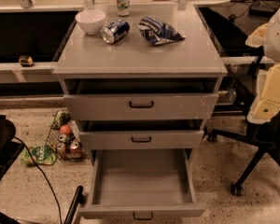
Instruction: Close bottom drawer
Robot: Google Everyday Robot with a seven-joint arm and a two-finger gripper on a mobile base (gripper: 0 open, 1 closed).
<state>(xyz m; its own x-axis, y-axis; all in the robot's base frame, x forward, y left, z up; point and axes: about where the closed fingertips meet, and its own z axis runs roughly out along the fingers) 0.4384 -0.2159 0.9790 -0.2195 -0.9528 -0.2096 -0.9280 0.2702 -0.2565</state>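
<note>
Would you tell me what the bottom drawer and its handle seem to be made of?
The bottom drawer: probably painted metal or laminate, matt grey, flat even panels. Its handle: dark, likely metal or plastic loop. The tool hangs at right, away from it.

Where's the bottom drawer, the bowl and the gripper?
bottom drawer (142, 175), camera view, its bare inside floor
bowl (90, 23), camera view, its outer side
gripper (269, 101), camera view, at the right edge, pale body

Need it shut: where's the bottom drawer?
Camera view, bottom centre: the bottom drawer is pulled out beneath the middle drawer; the gripper is at the right edge.
</note>
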